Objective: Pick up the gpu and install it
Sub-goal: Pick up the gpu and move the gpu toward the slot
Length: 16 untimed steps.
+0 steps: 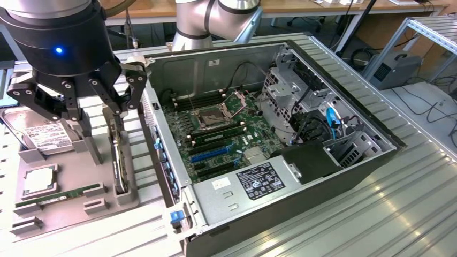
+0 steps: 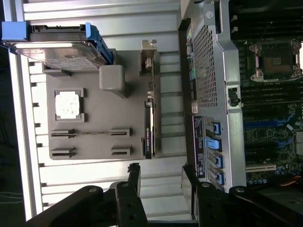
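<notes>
The gpu (image 1: pixel 120 163) stands on its edge in a slot of the grey holder tray (image 1: pixel 71 214), at the exterior view's left beside the open computer case (image 1: pixel 286 160). In the wrist view the gpu (image 2: pixel 148 118) is a thin dark strip, and its silver bracket end (image 2: pixel 148 52) points away from the fingers. My gripper (image 1: pixel 94 110) hangs open above the tray, over the card's near end and not touching it. In the wrist view the gripper (image 2: pixel 161 177) is spread wider than the card, which lies in line with the gap between its two black fingers (image 2: pixel 134 176).
On the tray lie a silver hard drive (image 1: pixel 43 135), a CPU chip (image 1: pixel 39 183) and a slim RAM stick (image 1: pixel 57 197), with a grey post (image 1: pixel 89 149) near the card. The motherboard (image 1: pixel 214 134) with blue slots (image 1: pixel 207 155) lies inside the case. The case wall (image 1: pixel 153 139) rises right beside the card.
</notes>
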Motion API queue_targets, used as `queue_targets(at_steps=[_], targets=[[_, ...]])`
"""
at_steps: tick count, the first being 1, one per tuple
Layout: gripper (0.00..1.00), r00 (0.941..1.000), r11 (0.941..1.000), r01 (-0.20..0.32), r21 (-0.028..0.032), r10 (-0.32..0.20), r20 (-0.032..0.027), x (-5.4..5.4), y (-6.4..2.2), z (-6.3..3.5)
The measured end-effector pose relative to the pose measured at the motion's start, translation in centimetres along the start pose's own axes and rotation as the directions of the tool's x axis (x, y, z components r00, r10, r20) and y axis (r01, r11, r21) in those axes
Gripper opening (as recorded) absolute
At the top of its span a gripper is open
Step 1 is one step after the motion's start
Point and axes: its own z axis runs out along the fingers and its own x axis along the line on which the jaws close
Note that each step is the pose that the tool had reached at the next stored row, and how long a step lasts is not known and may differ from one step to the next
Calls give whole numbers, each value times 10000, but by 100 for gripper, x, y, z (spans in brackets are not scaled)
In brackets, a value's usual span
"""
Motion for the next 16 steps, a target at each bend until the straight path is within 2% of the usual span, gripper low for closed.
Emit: queue_targets(at_steps=[16], targets=[[48, 10000, 10000, -5, 1, 5, 0, 3, 11, 58]])
